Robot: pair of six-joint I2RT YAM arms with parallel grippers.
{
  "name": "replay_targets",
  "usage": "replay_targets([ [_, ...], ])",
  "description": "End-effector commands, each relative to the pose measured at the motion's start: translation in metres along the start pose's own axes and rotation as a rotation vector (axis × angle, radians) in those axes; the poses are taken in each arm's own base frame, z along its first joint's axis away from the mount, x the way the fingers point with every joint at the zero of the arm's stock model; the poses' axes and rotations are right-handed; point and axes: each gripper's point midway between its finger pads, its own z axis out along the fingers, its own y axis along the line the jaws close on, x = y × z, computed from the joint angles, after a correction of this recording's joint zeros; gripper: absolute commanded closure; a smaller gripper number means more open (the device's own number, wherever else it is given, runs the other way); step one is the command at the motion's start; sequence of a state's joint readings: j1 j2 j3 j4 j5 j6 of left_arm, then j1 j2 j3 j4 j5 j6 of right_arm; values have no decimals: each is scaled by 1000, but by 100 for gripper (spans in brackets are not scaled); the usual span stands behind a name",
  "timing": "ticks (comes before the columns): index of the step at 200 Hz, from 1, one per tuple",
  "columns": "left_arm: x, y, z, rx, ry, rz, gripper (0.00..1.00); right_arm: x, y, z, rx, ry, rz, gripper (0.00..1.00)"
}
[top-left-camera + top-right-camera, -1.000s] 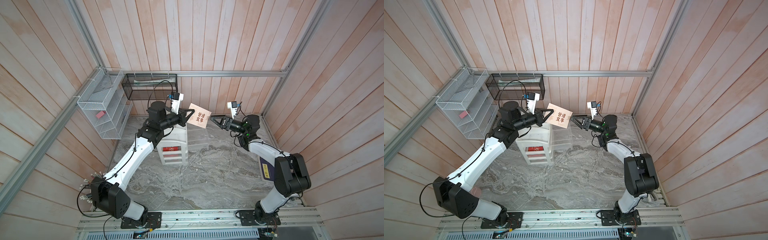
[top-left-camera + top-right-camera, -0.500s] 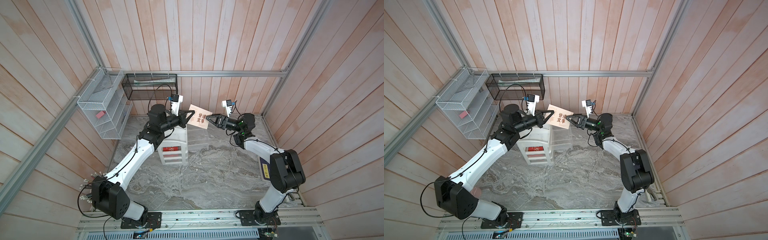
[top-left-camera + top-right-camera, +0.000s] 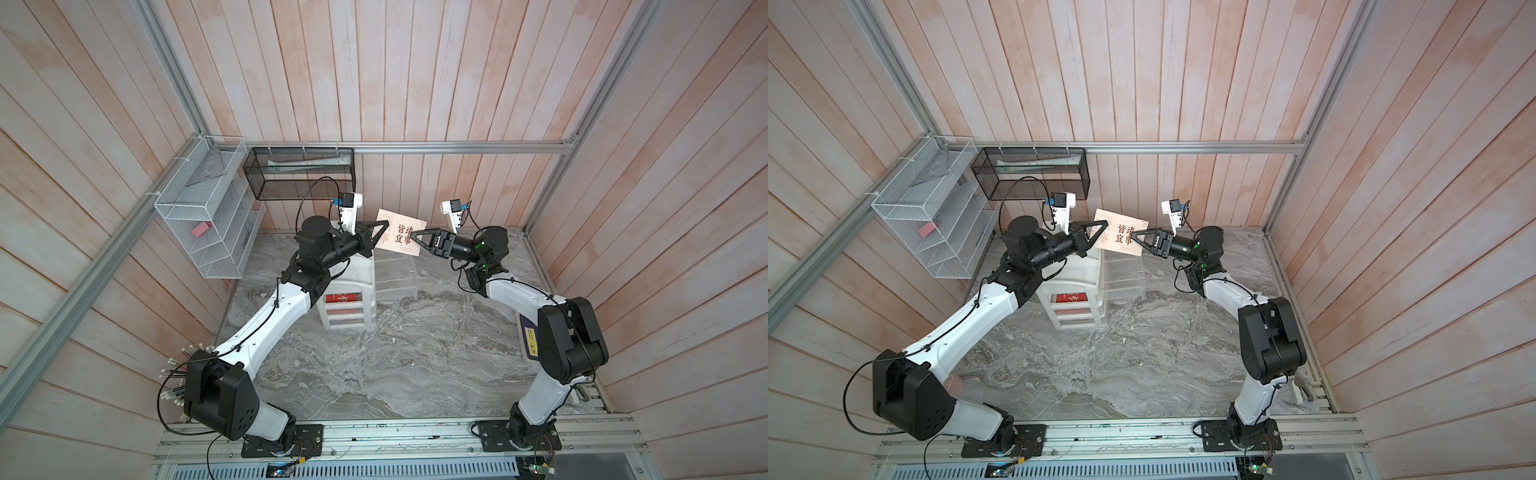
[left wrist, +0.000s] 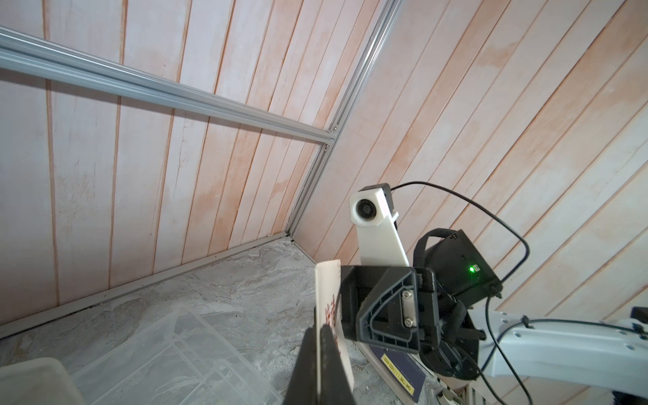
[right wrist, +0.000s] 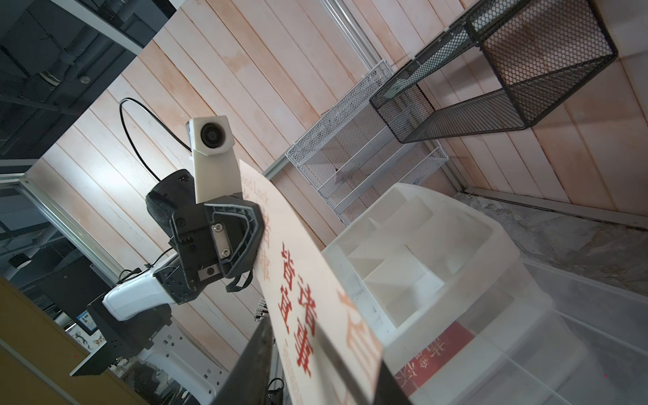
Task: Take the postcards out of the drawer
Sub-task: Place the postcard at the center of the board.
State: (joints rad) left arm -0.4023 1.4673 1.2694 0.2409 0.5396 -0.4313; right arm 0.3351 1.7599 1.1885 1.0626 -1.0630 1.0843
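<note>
A pale beige postcard [image 3: 400, 237] [image 3: 1121, 235] with dark characters hangs in the air above the white drawer unit [image 3: 349, 286]. My left gripper [image 3: 384, 228] [image 4: 319, 368] is shut on its left edge. My right gripper [image 3: 413, 240] [image 5: 298, 336] straddles its right edge, one finger on each side, with a slim gap still showing, so it is open. A clear drawer [image 3: 395, 272] stands pulled out to the right under the card. A red postcard [image 3: 343, 298] [image 5: 431, 357] shows through the clear front of a lower drawer.
A dark navy booklet [image 3: 528, 340] with a yellow label lies on the marble by the right wall, partly behind my right arm. A white mesh rack [image 3: 208, 232] and a black mesh basket [image 3: 299, 174] hang on the walls at back left. Wooden walls close in on three sides.
My right gripper has moved left to the card's right edge and its jaws have narrowed around it. The left gripper has kept hold of the card in about the same place.
</note>
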Motion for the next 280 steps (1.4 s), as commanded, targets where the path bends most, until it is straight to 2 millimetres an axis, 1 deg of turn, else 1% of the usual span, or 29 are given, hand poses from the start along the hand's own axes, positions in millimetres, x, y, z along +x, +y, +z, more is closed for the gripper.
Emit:
replay_targets([
  [1,-11,-5,-5,1,-62,2,100,-4,9,5,-34,11,-25,69],
  [46,-12,3,-6,-38,-74,-6,100,-9,6,6,-18,5,14,83],
  [81,-10,9,-8,-73,-84,-14,100,-16,7,2,-6,-4,33,90],
  [104,-11,12,-8,-87,-87,-20,91,-22,9,0,-5,-1,32,94],
  [117,-10,12,-7,-89,-87,-23,84,-24,10,-2,-4,0,29,96],
  [134,-10,13,-7,-90,-88,-27,79,-29,10,-5,7,-5,30,98],
  [147,-10,13,-6,-88,-89,-27,79,-30,11,-6,6,4,26,100],
  [162,-10,15,-6,-97,-85,-27,69,-34,10,-9,14,1,24,100],
  [170,-10,17,-7,-113,-85,-27,66,-38,8,-13,23,-8,19,100],
  [187,-12,21,-13,-158,-86,-13,66,-52,-3,-26,63,-30,16,100],
  [215,-21,30,-33,-236,-91,-10,66,-74,-28,-49,150,-60,6,100],
  [248,-28,42,-60,-346,-62,-6,66,-93,-72,-80,260,-105,38,100],
  [265,-32,47,-76,-404,-51,6,65,-100,-101,-95,320,-117,58,100],
  [280,-32,53,-88,-454,-32,7,64,-101,-128,-102,384,-100,78,100],
])
